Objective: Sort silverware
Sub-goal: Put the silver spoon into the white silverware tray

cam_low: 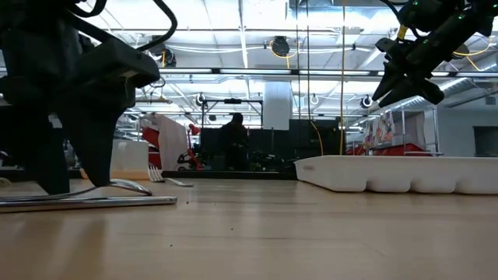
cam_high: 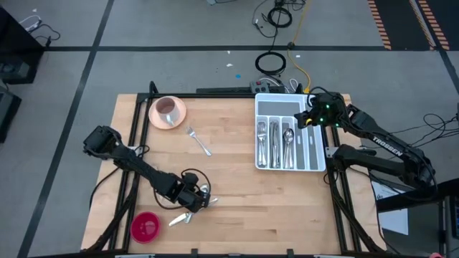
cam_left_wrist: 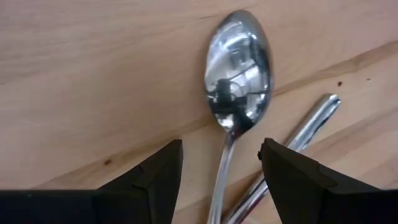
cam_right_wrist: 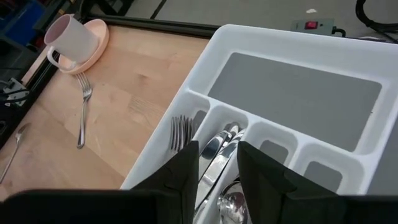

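A spoon point(cam_left_wrist: 236, 87) lay bowl-up on the wooden table point(cam_high: 229, 208), its handle running back between the two spread fingers point(cam_left_wrist: 155, 177) of the left gripper point(cam_left_wrist: 221, 180), neither finger touching it. Just beside that handle, toward one finger, lay the blunt end of a second silver piece point(cam_left_wrist: 308, 124), angled across the wood; which kind it was could not be told. From above, the left gripper point(cam_high: 195, 198) sat low over this small cluster of silverware point(cam_high: 188, 213) near the table's front edge, with a red round thing point(cam_high: 145, 226) near it at the front left corner.

More silverware lay sorted in the white tray point(cam_high: 313, 166) at the right side of the table: forks point(cam_right_wrist: 181, 132) in one narrow slot, knives point(cam_right_wrist: 219, 146) in the next and a spoon bowl point(cam_right_wrist: 231, 204) nearer the right gripper's fingers point(cam_right_wrist: 177, 171). The right gripper point(cam_right_wrist: 217, 168) hung above the tray's far end, clear of it, its fingers parted by a narrow gap with nothing between them. In the high view the right gripper point(cam_high: 313, 115) showed over the tray's back right corner.

A lone fork point(cam_high: 199, 140) lay on open wood between the two arms, well apart from both grippers, tines toward the pink cup point(cam_high: 166, 108) on its saucer point(cam_high: 177, 115).
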